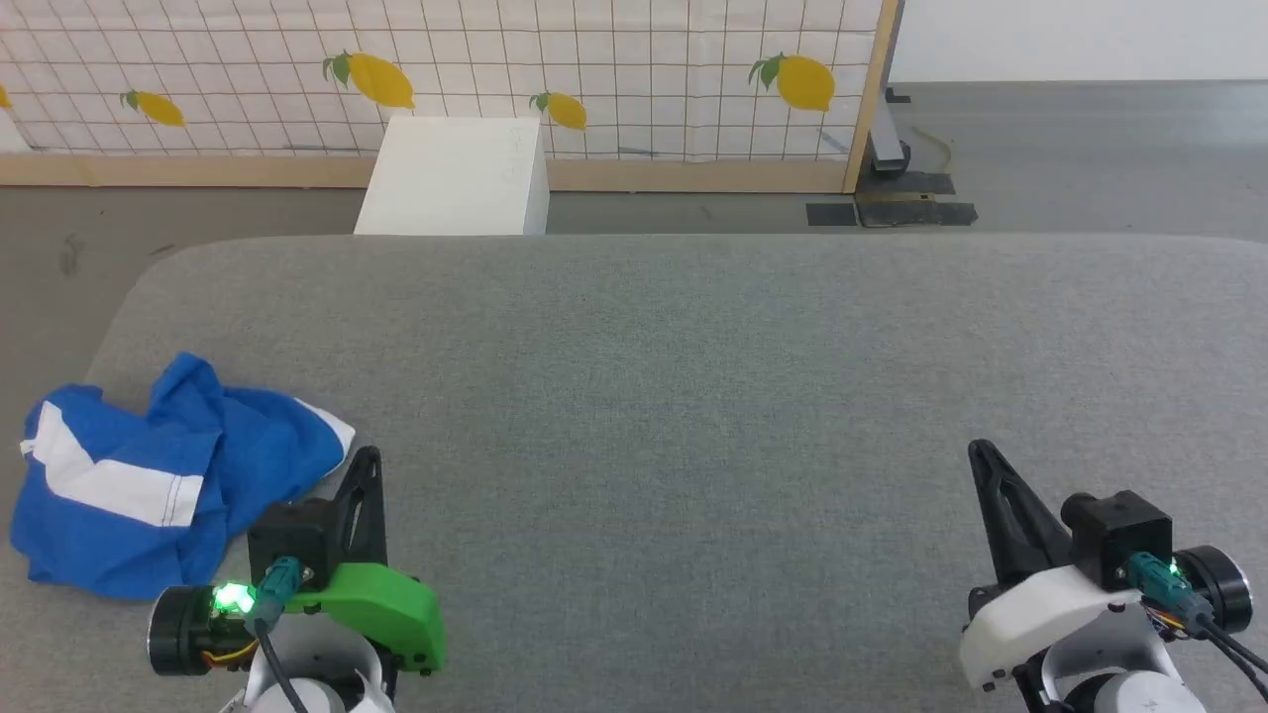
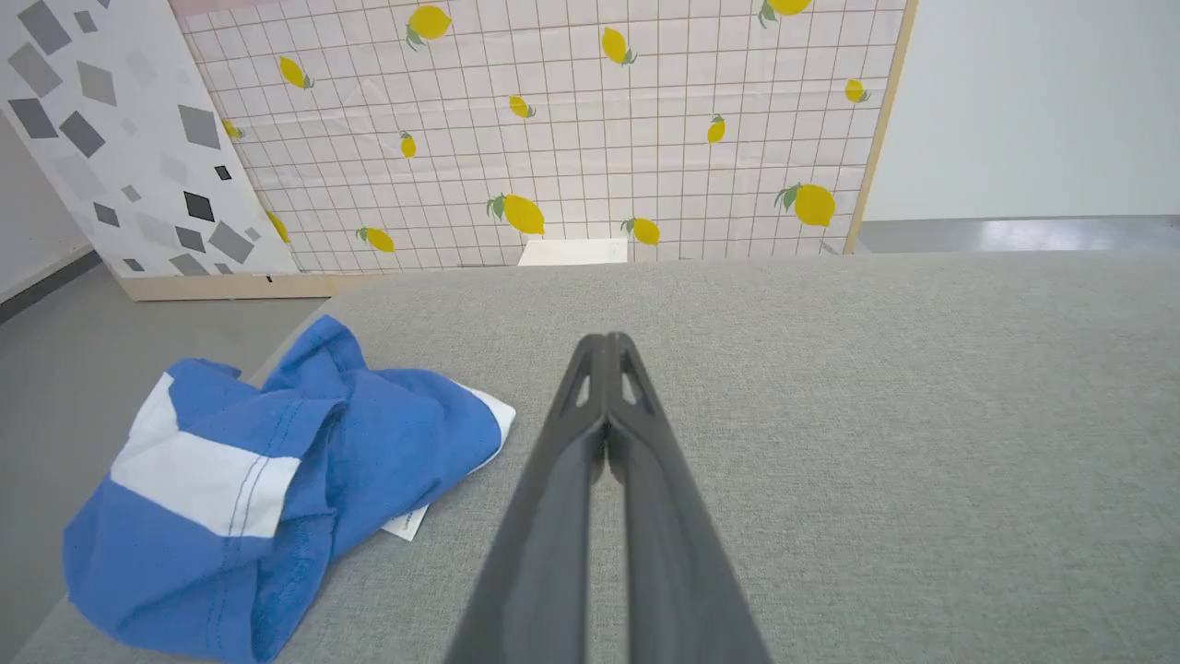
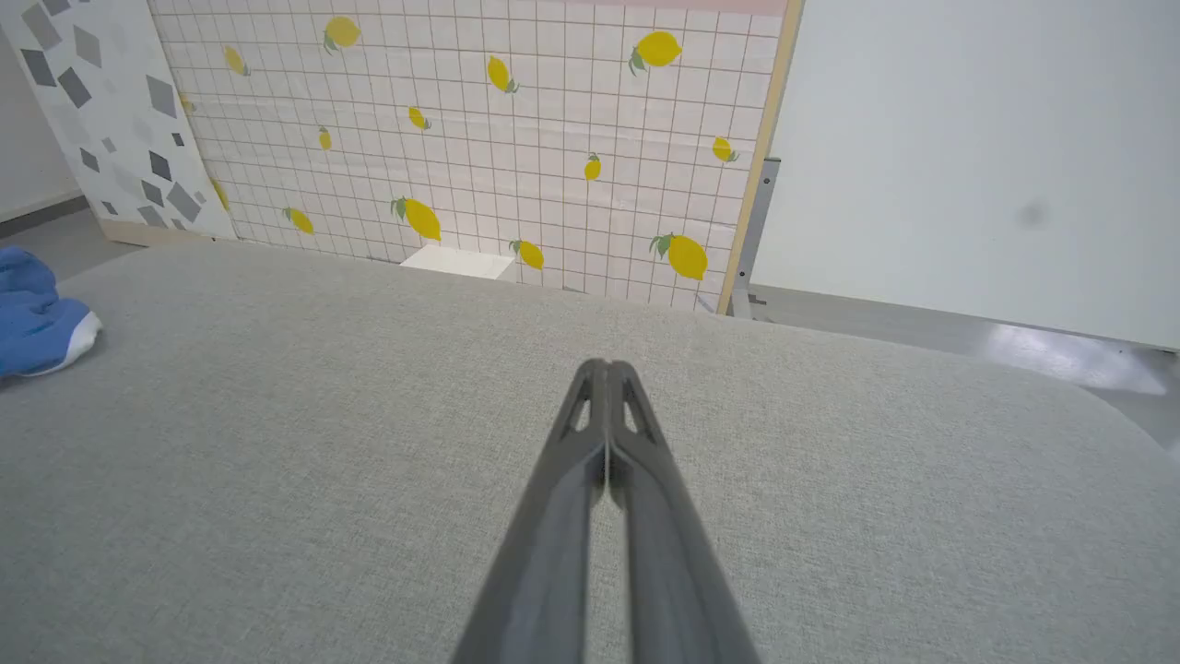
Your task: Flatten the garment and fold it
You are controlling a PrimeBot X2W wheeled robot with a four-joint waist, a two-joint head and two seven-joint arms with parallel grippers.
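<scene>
The grey padded table (image 1: pixel 693 396) spans the head view. A lemon-print panel (image 1: pixel 634 79) stands beyond it at 12 o'clock, with a white box (image 1: pixel 451 178) at 11 o'clock. The garment (image 1: pixel 149 475) lies crumpled at the table's 8 o'clock edge. The left gripper (image 2: pixel 608 346), at 7 o'clock just beside the garment, has its fingers pressed together and holds nothing. The right gripper (image 3: pixel 607 369), at 5 o'clock, is likewise closed and empty. A white care tag (image 2: pixel 406 523) protrudes beneath the garment.
</scene>
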